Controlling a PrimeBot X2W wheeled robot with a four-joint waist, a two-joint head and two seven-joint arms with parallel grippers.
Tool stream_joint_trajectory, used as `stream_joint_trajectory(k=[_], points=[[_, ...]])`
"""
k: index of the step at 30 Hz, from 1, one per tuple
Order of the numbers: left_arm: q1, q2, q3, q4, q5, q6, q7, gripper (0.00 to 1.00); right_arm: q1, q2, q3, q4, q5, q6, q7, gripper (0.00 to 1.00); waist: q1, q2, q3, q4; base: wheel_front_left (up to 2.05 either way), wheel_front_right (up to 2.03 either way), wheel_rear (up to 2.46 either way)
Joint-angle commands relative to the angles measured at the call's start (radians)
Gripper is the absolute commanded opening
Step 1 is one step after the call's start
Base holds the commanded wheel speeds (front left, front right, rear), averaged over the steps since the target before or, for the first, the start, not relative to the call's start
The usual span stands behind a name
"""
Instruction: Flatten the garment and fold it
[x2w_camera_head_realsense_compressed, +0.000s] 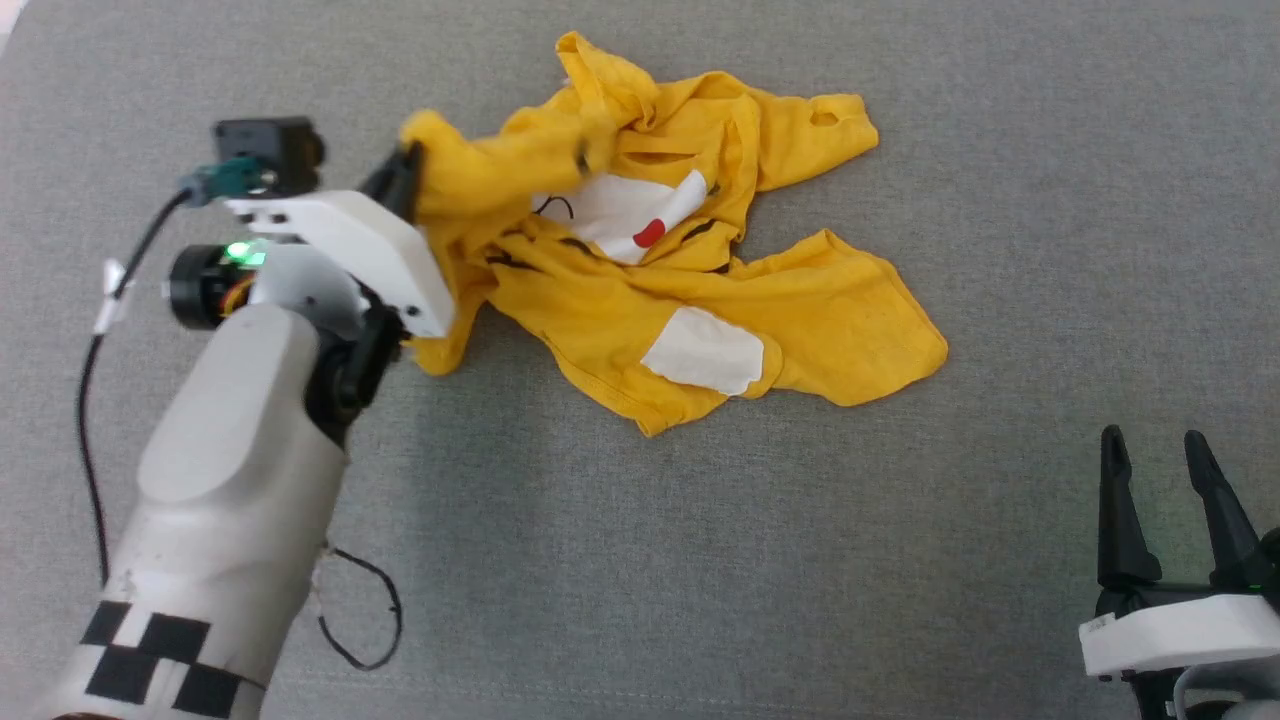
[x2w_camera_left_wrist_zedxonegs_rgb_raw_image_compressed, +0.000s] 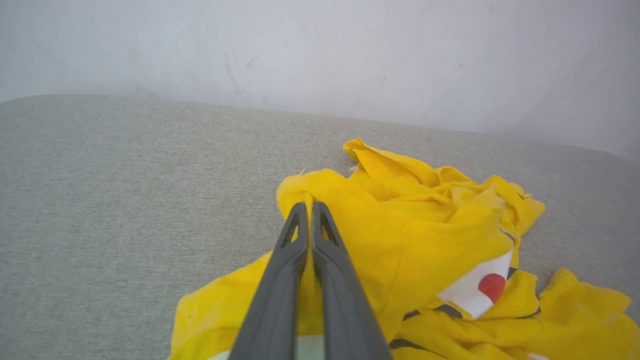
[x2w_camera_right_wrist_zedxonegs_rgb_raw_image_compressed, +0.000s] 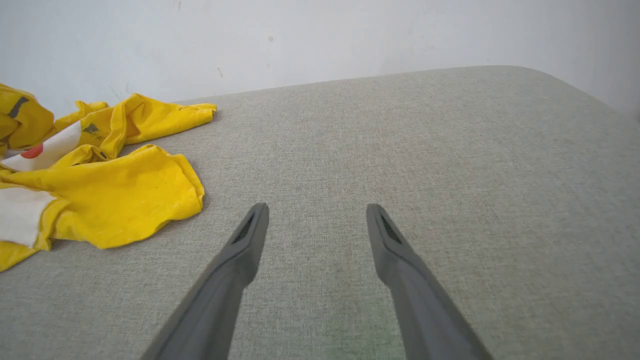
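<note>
The garment (x2w_camera_head_realsense_compressed: 700, 300) is a bright yellow T-shirt lying crumpled on the grey surface, white patches, a red dot and black marks showing among its folds. My left gripper (x2w_camera_head_realsense_compressed: 405, 165) is shut on the shirt's left edge, and the cloth there is lifted and bunched over the fingers. In the left wrist view the two fingers (x2w_camera_left_wrist_zedxonegs_rgb_raw_image_compressed: 320, 260) are pressed together with yellow fabric (x2w_camera_left_wrist_zedxonegs_rgb_raw_image_compressed: 400, 235) between and around them. My right gripper (x2w_camera_head_realsense_compressed: 1155, 450) stands open at the lower right, well clear of the shirt (x2w_camera_right_wrist_zedxonegs_rgb_raw_image_compressed: 115, 195), with nothing between its fingers (x2w_camera_right_wrist_zedxonegs_rgb_raw_image_compressed: 250, 235).
The grey fabric surface (x2w_camera_head_realsense_compressed: 900, 550) spreads wide on all sides of the shirt. A pale wall (x2w_camera_left_wrist_zedxonegs_rgb_raw_image_compressed: 320, 50) rises behind its far edge. A black cable (x2w_camera_head_realsense_compressed: 90, 400) hangs along my left forearm.
</note>
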Motion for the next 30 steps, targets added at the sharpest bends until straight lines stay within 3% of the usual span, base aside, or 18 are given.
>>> stream_joint_trajectory(k=[1, 8, 14, 16, 17, 24, 30], points=[[0.002, 0.01, 0.016, -0.005, -0.006, 0.019, -0.018, 0.0, -0.005, 0.002, 0.001, -0.005, -0.002, -0.001, 0.003, 1.0, 0.0, 0.0, -0.001, 0.002, 0.0, 0.0, 0.0], [0.12, 0.01, 0.167, -0.012, -0.071, 0.173, -0.147, 0.0, -0.002, 0.002, 0.0, 0.001, 0.004, -0.001, -0.001, 1.0, 0.0, 0.0, 0.004, 0.007, 0.0, 0.0, 0.0], [0.209, -0.015, 0.225, 0.036, -0.121, 0.252, -0.15, 0.0, -0.007, 0.002, 0.003, 0.004, 0.003, -0.001, -0.002, 1.0, 0.0, 0.0, 0.012, 0.015, 0.0, 0.0, 0.0], [0.22, -0.027, 0.231, 0.041, -0.133, 0.247, -0.158, 0.46, -0.011, 0.002, 0.004, 0.003, 0.001, -0.001, -0.001, 1.0, 0.0, 0.0, 0.011, 0.016, 0.0, 0.0, 0.0], [0.222, -0.032, 0.237, 0.038, -0.139, 0.243, -0.173, 0.97, -0.012, 0.002, 0.003, 0.003, 0.0, -0.001, 0.0, 1.0, 0.0, 0.0, 0.011, 0.017, 0.0, 0.0, 0.0], [0.228, -0.031, 0.218, -0.029, -0.115, 0.18, -0.268, 1.0, -0.009, 0.002, 0.003, 0.005, -0.002, -0.001, 0.003, 1.0, 0.0, 0.0, -0.002, 0.019, 0.0, 0.0, 0.0], [0.293, 0.004, 0.19, -0.225, 0.005, 0.14, -0.342, 1.0, -0.006, 0.002, 0.011, 0.016, 0.009, -0.001, -0.003, 1.0, 0.0, 0.0, -0.03, 0.007, 0.0, 0.0, 0.0]])
